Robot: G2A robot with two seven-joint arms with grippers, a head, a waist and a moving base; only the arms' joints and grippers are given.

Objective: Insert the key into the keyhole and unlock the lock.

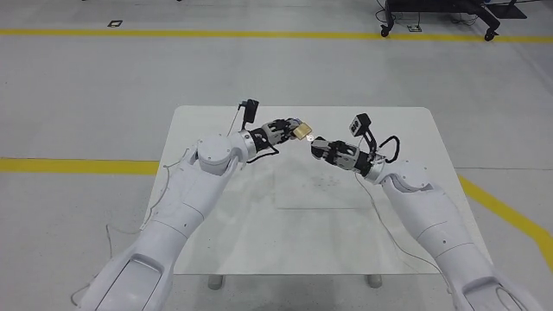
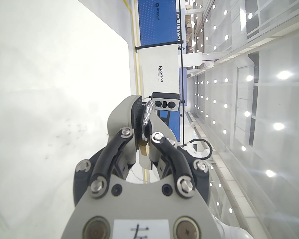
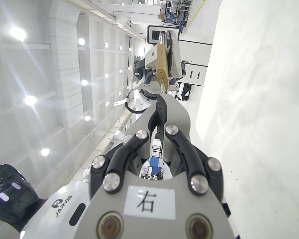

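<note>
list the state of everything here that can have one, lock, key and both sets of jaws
lock: held in the air, shackle end gripped; locked or unlocked cannot be told
key: sticking out of the lock's keyhole; depth unclear
left gripper: jaws shut on the lock
right gripper: jaws shut on nothing

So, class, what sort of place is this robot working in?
Probably a factory hall or industrial lab: yellow lane lines on the floor, a wheeled equipment rack, and rows of ceiling lights.
</note>
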